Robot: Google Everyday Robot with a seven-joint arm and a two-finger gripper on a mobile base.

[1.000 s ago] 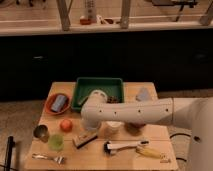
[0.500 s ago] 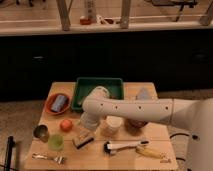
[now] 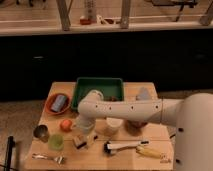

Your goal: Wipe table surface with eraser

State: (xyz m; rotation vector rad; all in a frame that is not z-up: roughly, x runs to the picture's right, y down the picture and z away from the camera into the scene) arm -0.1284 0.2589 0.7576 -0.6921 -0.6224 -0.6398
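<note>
The table surface (image 3: 100,159) is a small tabletop of light tan wood, crowded with objects. The eraser (image 3: 79,142), a small pale tan block with a dark face, lies at the front left, just right of a green cup (image 3: 56,141). My white arm reaches in from the right and bends down over the table. My gripper (image 3: 86,131) hangs right above the eraser. I cannot tell whether it touches the eraser.
A green tray (image 3: 98,88) sits at the back, with an orange bowl (image 3: 56,104) to its left. An orange fruit (image 3: 65,125), metal cup (image 3: 40,132) and fork (image 3: 47,158) lie left. A white cup (image 3: 114,127), black-and-white brush (image 3: 123,146), banana (image 3: 151,151) and grey wedge (image 3: 144,93) lie right.
The arm's bend has shifted slightly left and the gripper has come lower over the eraser. The objects on the table have stayed where they were.
</note>
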